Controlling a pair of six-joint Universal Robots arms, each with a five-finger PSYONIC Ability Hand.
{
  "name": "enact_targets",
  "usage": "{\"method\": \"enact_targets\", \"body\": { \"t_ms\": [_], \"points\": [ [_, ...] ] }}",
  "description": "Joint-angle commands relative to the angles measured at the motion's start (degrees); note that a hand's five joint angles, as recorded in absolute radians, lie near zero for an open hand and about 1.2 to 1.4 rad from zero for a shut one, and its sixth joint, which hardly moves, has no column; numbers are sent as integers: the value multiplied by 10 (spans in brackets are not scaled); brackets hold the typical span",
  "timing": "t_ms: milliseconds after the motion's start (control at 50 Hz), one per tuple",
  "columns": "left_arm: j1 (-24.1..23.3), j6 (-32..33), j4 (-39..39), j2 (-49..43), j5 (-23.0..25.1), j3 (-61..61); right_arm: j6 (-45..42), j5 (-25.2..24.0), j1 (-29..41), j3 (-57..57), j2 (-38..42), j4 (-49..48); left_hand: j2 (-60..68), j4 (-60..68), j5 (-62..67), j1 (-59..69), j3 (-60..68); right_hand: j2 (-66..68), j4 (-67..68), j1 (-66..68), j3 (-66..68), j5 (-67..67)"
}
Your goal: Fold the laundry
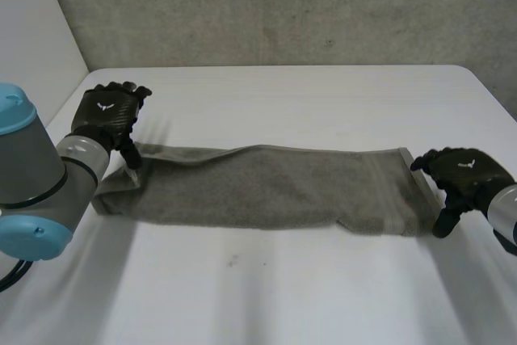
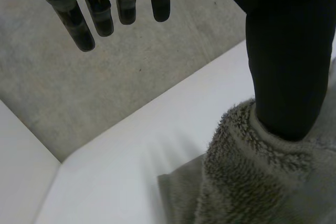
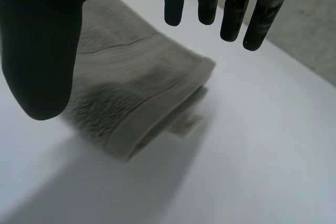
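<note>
A grey-green towel [image 1: 266, 187], folded into a long strip, lies flat across the white table [image 1: 307, 94]. My left hand [image 1: 109, 115] is at the strip's left end with its fingers [image 2: 100, 9] straight and off the cloth. Its thumb [image 2: 286, 51] rests on the fluffy towel [image 2: 252, 171]. My right hand [image 1: 464, 175] is at the strip's right end. Its fingers [image 3: 231, 3] are straight and its thumb [image 3: 42, 40] stands well apart from them. The folded towel end [image 3: 131, 87] lies on the table below that hand and is not gripped.
A grey concrete wall [image 1: 283, 6] rises behind the table's far edge. The table's left edge [image 1: 69, 107] runs close by my left hand. Bare white tabletop stretches in front of the towel [image 1: 266, 288] and behind it.
</note>
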Motion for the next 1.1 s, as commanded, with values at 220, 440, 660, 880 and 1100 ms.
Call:
{"method": "enact_targets", "body": {
  "t_ms": [220,440,660,880,1100],
  "points": [
    [47,70,67,-203,2,170,-6,-23,-1,34,21,-29,9,7,-14,0,7,-29,-32,-20,-21,-33],
    [58,108,65,-263,36,260,-8,-18,0,50,20,-65,7,6,-15,-1,5,-29,-32,-20,-21,-33],
    [64,110,19,-240,99,267,-10,-19,1,62,20,-84,21,19,-2,12,19,-29,-32,-20,-21,-33],
    [79,98,30,-212,107,258,-11,-22,0,62,20,-85,12,11,-10,4,10,-29,-32,-20,-21,-33],
    [76,10,-109,-168,138,246,-11,-23,-3,60,21,-87,10,9,-12,2,8,-29,-32,-20,-21,-33]
  ]
}}
